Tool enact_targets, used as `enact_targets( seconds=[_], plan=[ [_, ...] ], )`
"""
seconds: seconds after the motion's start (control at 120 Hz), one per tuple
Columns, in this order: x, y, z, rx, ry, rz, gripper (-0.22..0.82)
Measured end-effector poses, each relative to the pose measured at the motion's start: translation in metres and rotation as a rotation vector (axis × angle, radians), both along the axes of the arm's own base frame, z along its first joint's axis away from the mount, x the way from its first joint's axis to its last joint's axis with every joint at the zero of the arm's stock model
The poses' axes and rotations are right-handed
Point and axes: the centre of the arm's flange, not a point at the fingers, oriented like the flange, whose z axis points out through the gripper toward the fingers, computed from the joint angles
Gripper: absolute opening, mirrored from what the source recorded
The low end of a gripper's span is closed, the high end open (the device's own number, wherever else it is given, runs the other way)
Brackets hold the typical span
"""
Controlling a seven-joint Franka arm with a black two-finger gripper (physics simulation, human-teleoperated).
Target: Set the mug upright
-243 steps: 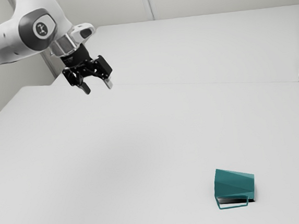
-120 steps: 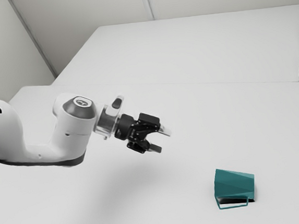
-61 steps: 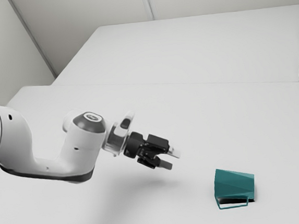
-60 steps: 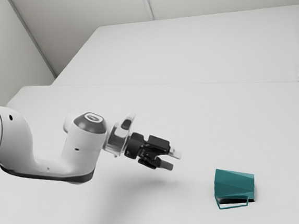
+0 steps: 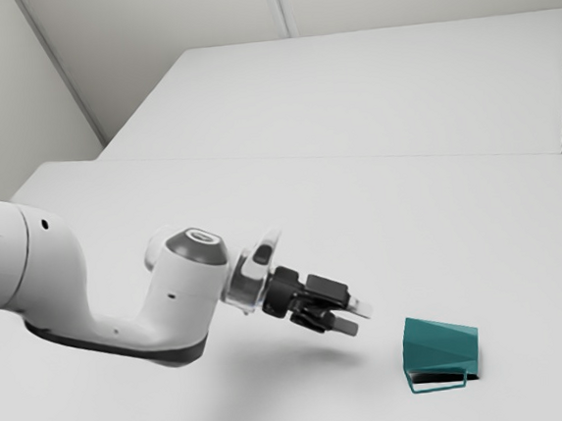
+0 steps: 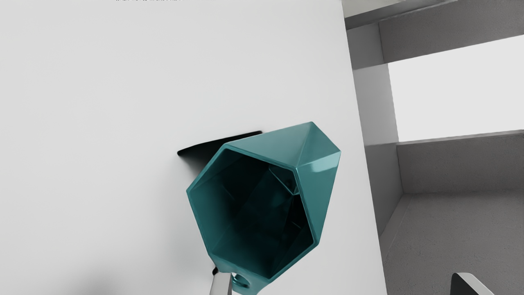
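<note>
Mug (image 5: pixel 440 344): lying on its side, mouth toward the gripper (image 5: pixel 360 319)
Gripper: near the mug's mouth
Fingers (image 6: pixel 221 284): wide apart, holding nothing
Table (image 5: pixel 530 248): under the mug

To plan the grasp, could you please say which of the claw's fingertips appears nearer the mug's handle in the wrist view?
The fingertip seen beside the handle; the other fingertip appears past the table's edge.
</note>
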Motion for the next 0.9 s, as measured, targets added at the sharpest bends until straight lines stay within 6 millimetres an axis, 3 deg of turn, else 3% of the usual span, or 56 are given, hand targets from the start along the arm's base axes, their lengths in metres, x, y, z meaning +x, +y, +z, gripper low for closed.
enact_targets(
  seconds=[0.392,0.9],
  plan=[
    [-0.004,-0.013,-0.025,-0.038,-0.045,0.019,0.58],
    [-0.014,-0.045,-0.032,-0.069,-0.116,-0.033,0.58]
  ],
)
